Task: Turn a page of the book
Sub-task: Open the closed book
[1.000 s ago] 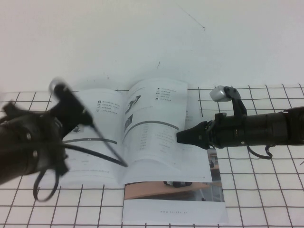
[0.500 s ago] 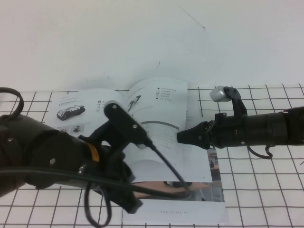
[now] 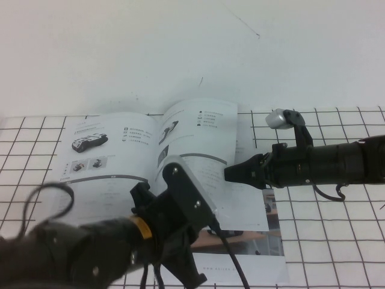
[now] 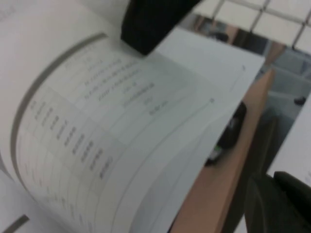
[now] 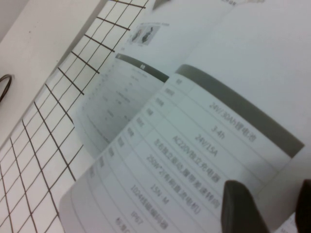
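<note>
On the white black-gridded surface (image 3: 337, 241) the thin white-paged book (image 3: 114, 162) lies open, its arched page (image 3: 201, 135) awaiting turning: right gripper (image 3: 228, 173) fingers parted around its edge, left gripper (image 3: 195, 274) low beside, fingers' spread unclear.

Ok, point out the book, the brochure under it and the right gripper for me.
book (image 3: 108, 162): high view, on its open left-hand page.
brochure (image 3: 219, 262): high view, on the white strip below the floor photo.
right gripper (image 3: 231, 173): high view, at the tips of its fingers, over the book's right-hand page edge.
</note>
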